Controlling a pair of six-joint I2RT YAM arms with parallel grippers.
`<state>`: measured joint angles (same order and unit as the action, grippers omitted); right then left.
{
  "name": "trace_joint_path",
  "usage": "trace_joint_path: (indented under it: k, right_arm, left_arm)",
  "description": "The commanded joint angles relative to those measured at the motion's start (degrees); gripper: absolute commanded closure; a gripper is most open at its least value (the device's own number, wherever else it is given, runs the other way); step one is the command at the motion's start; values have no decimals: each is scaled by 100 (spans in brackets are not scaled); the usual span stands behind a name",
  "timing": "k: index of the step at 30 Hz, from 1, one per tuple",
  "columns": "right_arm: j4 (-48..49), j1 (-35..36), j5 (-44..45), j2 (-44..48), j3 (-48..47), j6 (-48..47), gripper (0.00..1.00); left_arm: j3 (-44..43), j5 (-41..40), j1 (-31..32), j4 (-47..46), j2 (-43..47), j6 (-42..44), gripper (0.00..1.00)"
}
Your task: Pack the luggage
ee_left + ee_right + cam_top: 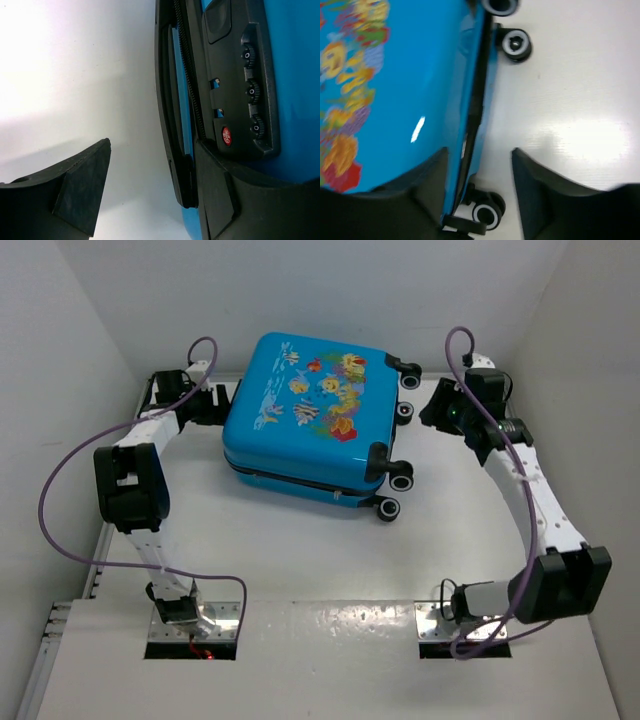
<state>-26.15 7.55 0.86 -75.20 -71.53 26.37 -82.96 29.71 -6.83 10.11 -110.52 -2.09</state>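
1. The bright-blue hard-shell suitcase with fish prints (310,415) lay closed and flat toward twelve o'clock on the white table (330,640), its long axis running roughly nine to three, with the small black wheels (400,480) at three.
2. The left gripper (212,400) sat at its nine o'clock end and the right gripper (438,412) at three. The left was nearer, both with jaws parted, holding nothing.
3. Only the left wrist view showed the black combination lock (250,90). The right wrist view showed the black zipper seam (477,90) running between that gripper's jaws.

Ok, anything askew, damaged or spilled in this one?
Nothing much. The luggage lies closed and flat, only turned at an angle on the table, with its wheels toward the right side. No damage or spill shows.
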Motion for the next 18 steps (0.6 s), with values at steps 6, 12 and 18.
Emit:
trace_joint_path:
  k: [6, 12, 18]
  right_arm:
    - [-233, -940, 159, -1828, -370, 1890, 100]
    - [198, -817, -349, -3500, -1187, 2047, 100]
    - [1006, -466, -1176, -4880, -2066, 2345, 100]
  left_arm:
    - [25, 141, 138, -167, 171, -55, 27]
    - [-27, 236, 278, 218, -13, 103, 29]
    - [946, 622, 262, 413, 302, 165, 34]
